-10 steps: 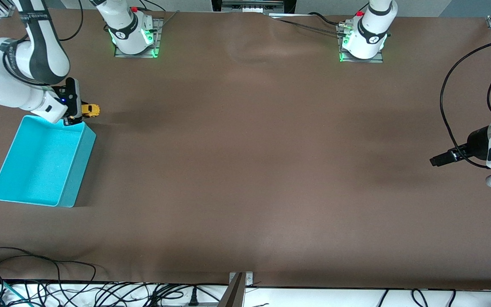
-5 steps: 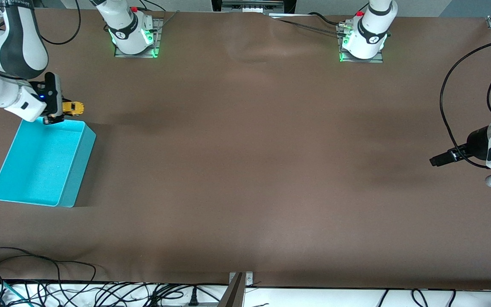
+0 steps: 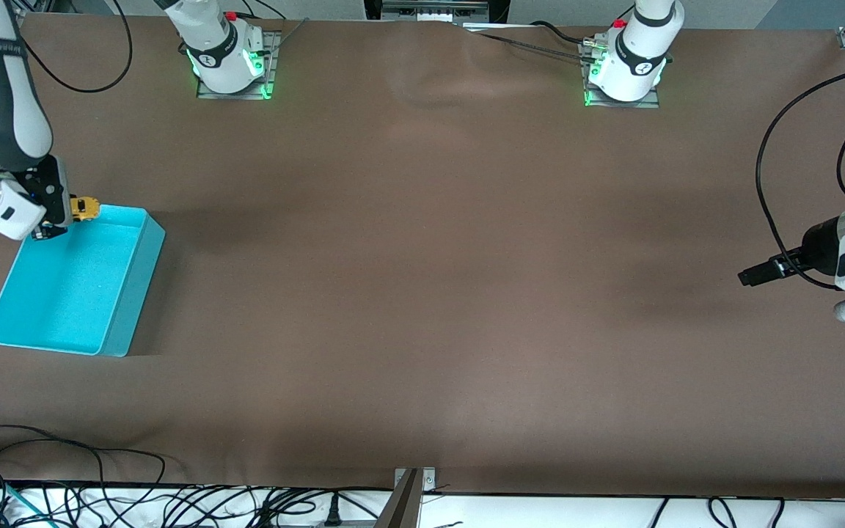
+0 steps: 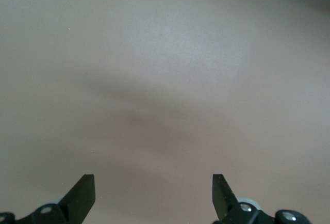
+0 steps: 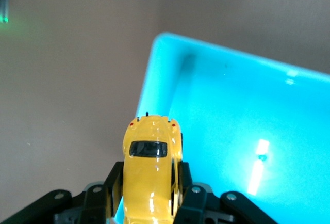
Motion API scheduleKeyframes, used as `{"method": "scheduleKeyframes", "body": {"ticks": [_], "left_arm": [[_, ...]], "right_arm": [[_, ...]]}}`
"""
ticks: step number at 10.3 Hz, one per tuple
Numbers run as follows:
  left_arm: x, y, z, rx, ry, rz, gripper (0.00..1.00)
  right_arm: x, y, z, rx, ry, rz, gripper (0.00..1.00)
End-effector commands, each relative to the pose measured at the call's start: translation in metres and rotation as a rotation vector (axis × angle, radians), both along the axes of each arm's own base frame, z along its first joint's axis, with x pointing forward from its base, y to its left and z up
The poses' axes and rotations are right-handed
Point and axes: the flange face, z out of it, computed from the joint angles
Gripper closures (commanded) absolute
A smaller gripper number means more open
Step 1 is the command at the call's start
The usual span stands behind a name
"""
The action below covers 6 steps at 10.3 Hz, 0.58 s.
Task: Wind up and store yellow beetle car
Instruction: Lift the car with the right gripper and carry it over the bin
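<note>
Fingers (image 5: 188, 195) of your right gripper (image 5: 149, 203) are clenched on the car (image 5: 150, 175), holding it in the air over the rim of the bin (image 3: 129, 293), at the bin's edge nearest the right arm's base. Your left gripper (image 4: 153, 195) waits with its fingers spread wide, over bare bench (image 3: 430, 293) at the left arm's end, well apart from the bin.

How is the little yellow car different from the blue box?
The yellow car is tiny and rounded; the blue box is much bigger, with straight walls. The car is up in the air, pinched in the right gripper over the box's rim; the box sits on the table. The car has dark windows; the box is plain and holds nothing. Both are bright and shiny.
</note>
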Motion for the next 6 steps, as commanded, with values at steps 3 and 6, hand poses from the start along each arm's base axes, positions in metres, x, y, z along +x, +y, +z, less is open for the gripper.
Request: {"method": "scheduleKeyframes", "body": {"ticks": [3, 6], "left_arm": [[-0.006, -0.008, 0.01, -0.02, 0.004, -0.079, 0.0], [-0.007, -0.007, 0.012, -0.02, 0.0, -0.079, 0.0]], "right_arm": [[0.026, -0.026, -0.094, 0.076, -0.016, -0.005, 1.0], [0.017, -0.027, -0.128, 0.11, 0.02, -0.028, 1.0]]}}
